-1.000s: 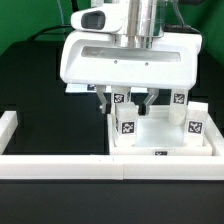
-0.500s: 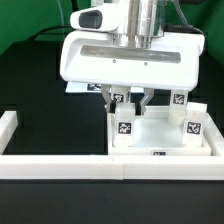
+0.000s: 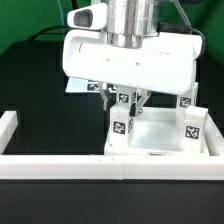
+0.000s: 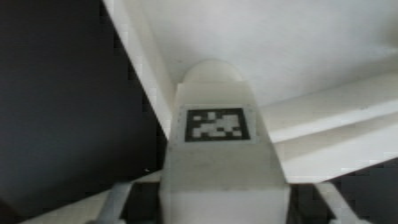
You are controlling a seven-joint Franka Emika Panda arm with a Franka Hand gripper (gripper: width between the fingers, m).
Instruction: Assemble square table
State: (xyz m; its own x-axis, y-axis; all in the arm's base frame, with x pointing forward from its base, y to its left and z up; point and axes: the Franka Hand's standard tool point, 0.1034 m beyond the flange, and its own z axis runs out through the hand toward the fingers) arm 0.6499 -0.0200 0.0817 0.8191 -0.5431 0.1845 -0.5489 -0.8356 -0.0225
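gripper clamped on a table leg above the square top

the gripper point(image 3: 127, 99) has its fingers closed against a short white leg point(image 4: 222, 130) with a black-white tag, held between them directly under the wrist. below and just past the gripper sits the square table top point(image 3: 160, 140), with three more tagged legs upright on it: one point(image 3: 119, 129) right beneath the fingers, two point(image 3: 189, 126) off toward the exterior view's right. a white border rail point(image 3: 60, 165) lies nearer the exterior camera than the gripper.

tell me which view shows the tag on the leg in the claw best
The wrist view: the leg fills the frame, its tag facing the camera, sharp enough to read. The exterior view shows that leg almost whole, well lit under the claw, its tags clear but smaller.
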